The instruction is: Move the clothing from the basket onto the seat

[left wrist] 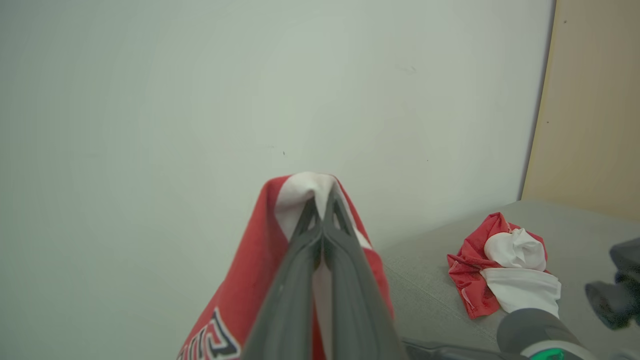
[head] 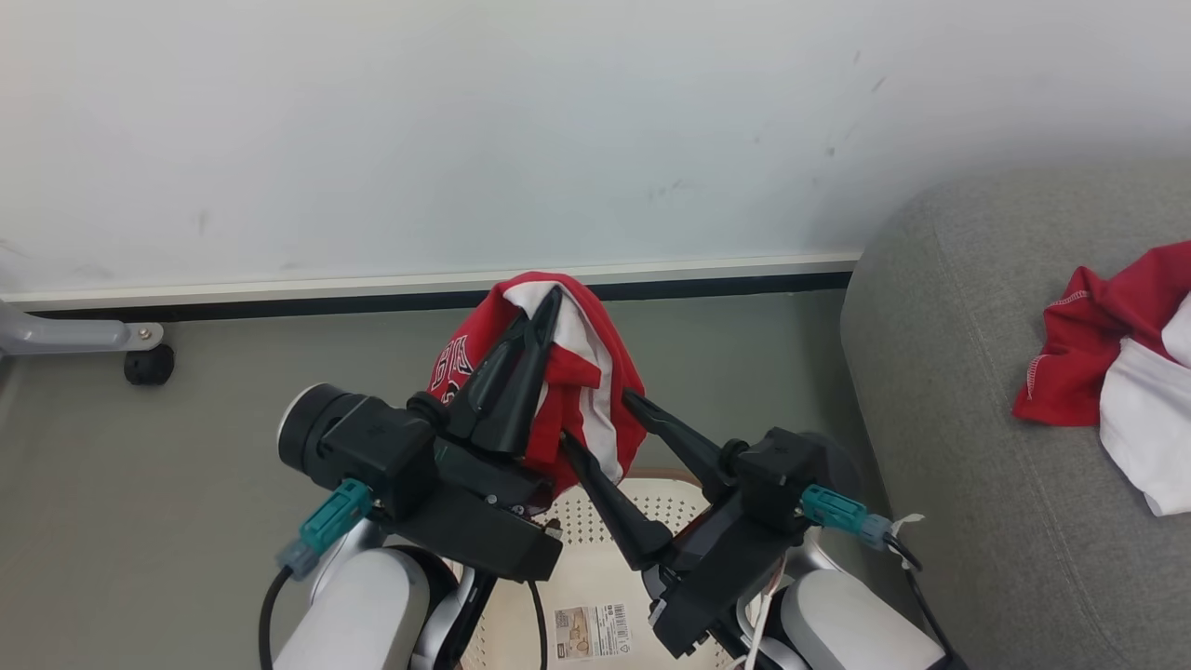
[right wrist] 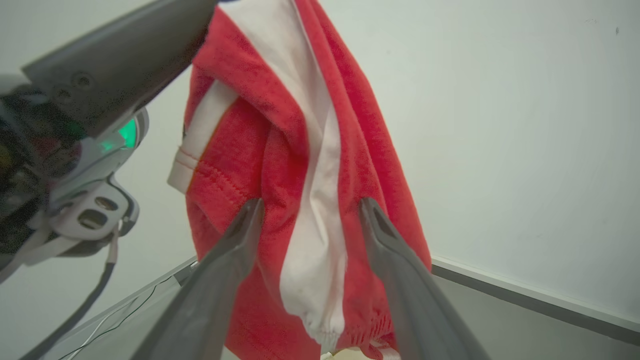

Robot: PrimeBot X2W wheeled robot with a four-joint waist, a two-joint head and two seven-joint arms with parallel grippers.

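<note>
**Jersey held over the basket, sofa to the right**

Nearest, low in the head view, the cream basket (head: 595, 521) sits on the floor between the two pale forearms, its perforated wall and the label sticker (head: 591, 633) on its bottom showing.

Above it, the left gripper (head: 549, 312) is clenched on the top fold of a red jersey (head: 623, 381) with white stripes and dark lettering. In the left wrist view its two fingers press together with the cloth pinched at their tips (left wrist: 320, 205), and the garment hangs from there over the basket. The right gripper (head: 595, 419) stands released, fingers spread wide to either side of the hanging cloth (right wrist: 310, 210) and not closed on it. Whether they brush the fabric I cannot tell.

By my reading this is the handover step: one piece is up and has yet to reach the seat. The next move calls for a handover to the right gripper above the basket, then a swing to the right, high enough for the drooping hem to pass over the rounded edge of the grey sofa (head: 949, 372), then a release beside the red and white clothing (head: 1079, 354) lying there.

The open right gripper stands between jersey and sofa and is set to take the cloth. Farther off are the grey floor, a black caster wheel (head: 149, 365) far left, the baseboard and the pale wall.
</note>
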